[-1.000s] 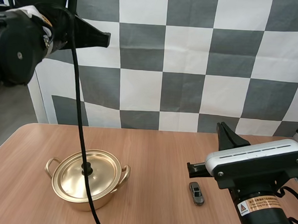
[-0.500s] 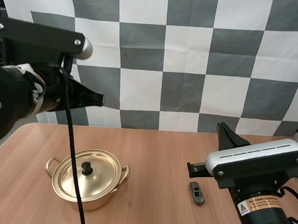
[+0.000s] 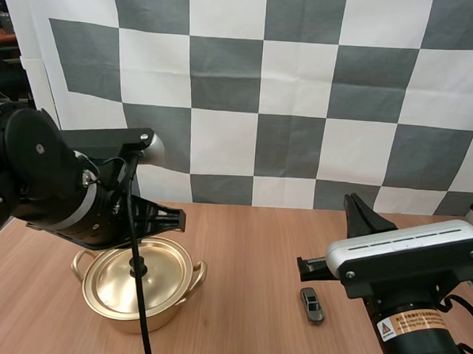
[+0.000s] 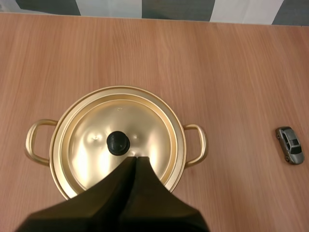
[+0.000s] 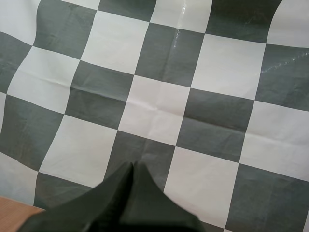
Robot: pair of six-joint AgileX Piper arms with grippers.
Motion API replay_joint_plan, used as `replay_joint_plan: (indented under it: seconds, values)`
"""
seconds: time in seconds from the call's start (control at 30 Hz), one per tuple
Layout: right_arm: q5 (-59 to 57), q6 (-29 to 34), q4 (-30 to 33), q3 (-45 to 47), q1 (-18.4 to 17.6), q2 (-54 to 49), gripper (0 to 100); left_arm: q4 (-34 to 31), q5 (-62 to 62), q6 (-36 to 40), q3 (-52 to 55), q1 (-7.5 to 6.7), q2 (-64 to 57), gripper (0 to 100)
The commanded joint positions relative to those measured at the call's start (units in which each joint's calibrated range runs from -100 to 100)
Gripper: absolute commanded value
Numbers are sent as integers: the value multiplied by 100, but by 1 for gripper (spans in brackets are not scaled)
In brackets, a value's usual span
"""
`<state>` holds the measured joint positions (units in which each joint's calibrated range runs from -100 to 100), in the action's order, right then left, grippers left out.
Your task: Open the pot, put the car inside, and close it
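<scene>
Okay, nearest the camera my right gripper (image 5: pixel 133 165) is raised off the table (image 3: pixel 248 249), fingers pressed together on nothing. Just left of that arm the small grey car (image 3: pixel 311 305) lies on the bare wood, well apart from the pot (image 4: pixel 57 153). The pot sits upright off to the left, lid (image 4: pixel 91 140) seated on it, black knob (image 4: pixel 117 143) at its middle. Beyond, my left gripper (image 4: pixel 135 158) hangs over the lid just beside the knob — fingers closed into one wedge, holding nothing. Step in hand looks like reaching for the lid. Risk: descending with fingers closed would only jab the knob and shove the pot — they must part first. The knob is small and smooth, so an off-centre pinch could drop the lid.
</scene>
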<state>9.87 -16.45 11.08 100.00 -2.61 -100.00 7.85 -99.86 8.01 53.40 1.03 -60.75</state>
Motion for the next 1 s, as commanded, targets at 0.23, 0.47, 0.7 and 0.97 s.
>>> replay_joint_plan:
  seconds: [0.23,0.47,0.7,0.97]
  values:
    - [-144,-1,-7,0,2,0,0,-667,-14,-443,-1,4,4,0]
    - [-144,-1,-7,0,2,0,0,-667,-14,-249,-1,4,4,0]
    - [-144,-1,-7,0,2,0,0,-691,-14,-441,-1,4,44,0]
    - [-144,-1,-7,0,2,0,0,-721,-14,-884,-1,4,270,27]
